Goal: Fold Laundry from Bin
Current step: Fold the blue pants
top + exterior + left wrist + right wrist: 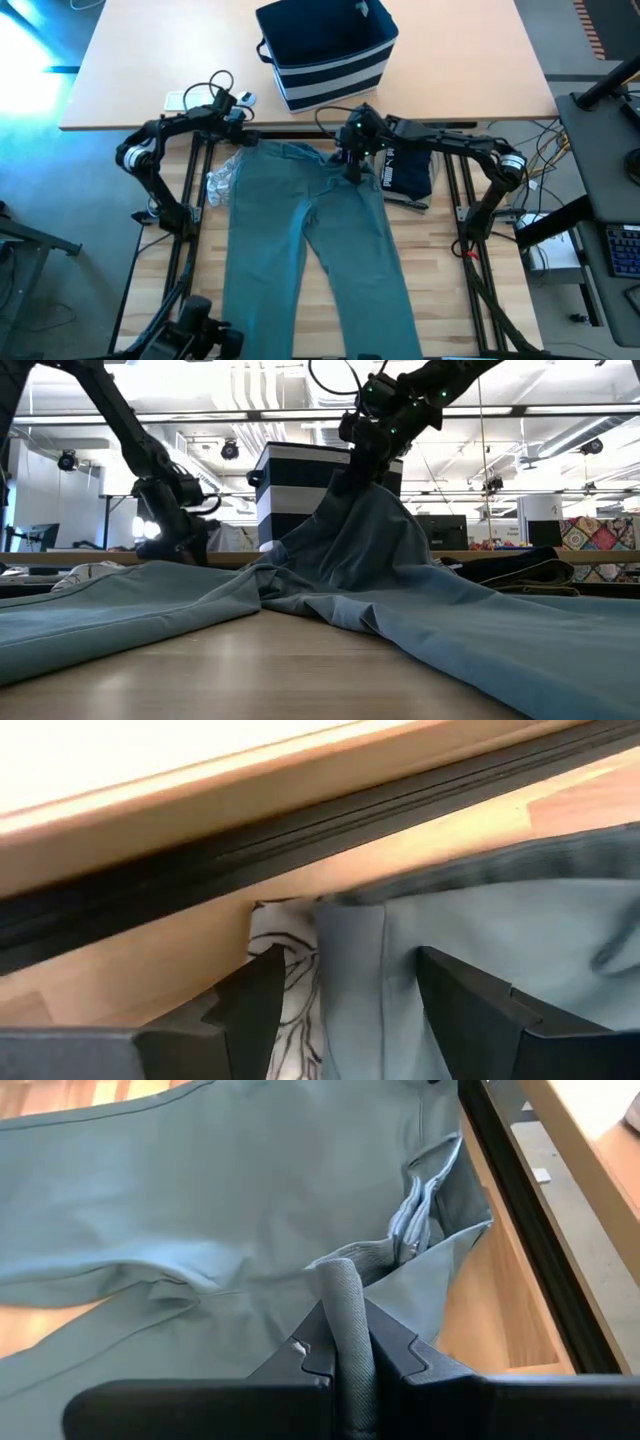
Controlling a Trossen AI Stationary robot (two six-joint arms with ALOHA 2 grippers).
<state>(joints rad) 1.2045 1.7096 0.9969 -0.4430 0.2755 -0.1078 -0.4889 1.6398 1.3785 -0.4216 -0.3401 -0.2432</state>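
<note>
Teal-green trousers (300,240) lie spread on the table (440,290); the right gripper (355,160) pinches a raised fold at their waistband, fingers closed on it. The left gripper (238,128) hovers with fingers open over the waistband's other corner, beside a grey-white patterned garment (220,183).

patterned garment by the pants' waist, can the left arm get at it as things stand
Probably yes. The left pincer hangs open at the pants' waist corner, with the patterned garment beside one finger. Only the pants' edge overlaps it; nothing else blocks the way.

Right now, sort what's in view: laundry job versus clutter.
Job: teal-green trousers, pinched by the right gripper; open left gripper at their corner; patterned garment; navy garment; bin.
Clutter: cables, white card.
</note>
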